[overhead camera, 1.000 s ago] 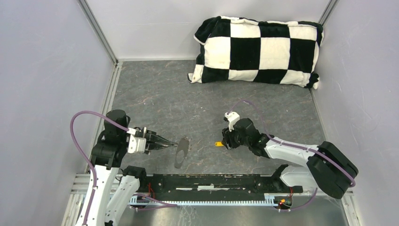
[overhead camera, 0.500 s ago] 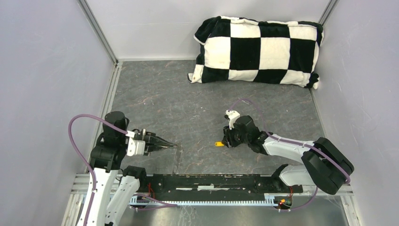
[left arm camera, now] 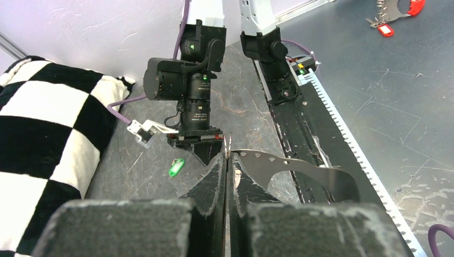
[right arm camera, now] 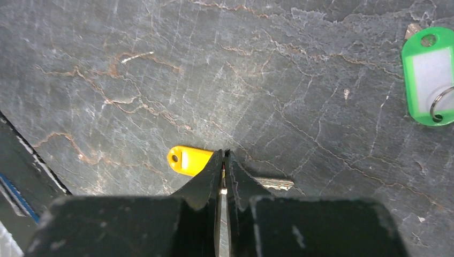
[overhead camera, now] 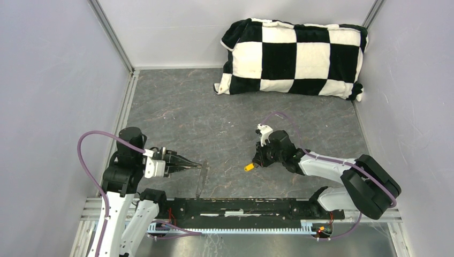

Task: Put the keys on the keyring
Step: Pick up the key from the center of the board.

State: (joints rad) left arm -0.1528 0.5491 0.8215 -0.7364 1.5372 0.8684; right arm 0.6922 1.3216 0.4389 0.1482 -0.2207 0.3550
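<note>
My left gripper [overhead camera: 198,165] is shut on the keyring [overhead camera: 202,180], a thin grey metal loop that shows edge-on in the top view. In the left wrist view the gripper [left arm camera: 227,156] pinches the keyring [left arm camera: 300,166], which curves off to the right. My right gripper [overhead camera: 256,162] is shut on the yellow-headed key [overhead camera: 249,167], just over the floor. In the right wrist view the gripper [right arm camera: 224,156] has the yellow head [right arm camera: 186,160] to its left and the blade [right arm camera: 274,184] to its right. The green-headed key [right arm camera: 431,75] lies on the floor; it also shows in the left wrist view [left arm camera: 175,167]. The right arm hides it in the top view.
A black-and-white checked pillow [overhead camera: 293,56] lies at the back right. A white toothed rail [overhead camera: 241,206] runs along the near edge between the arm bases. Grey walls close in the left, right and back sides.
The keyring in my left gripper has turned from flat-on to edge-on, and that gripper has stayed almost still. The yellow key in my right gripper has tilted down a little.
</note>
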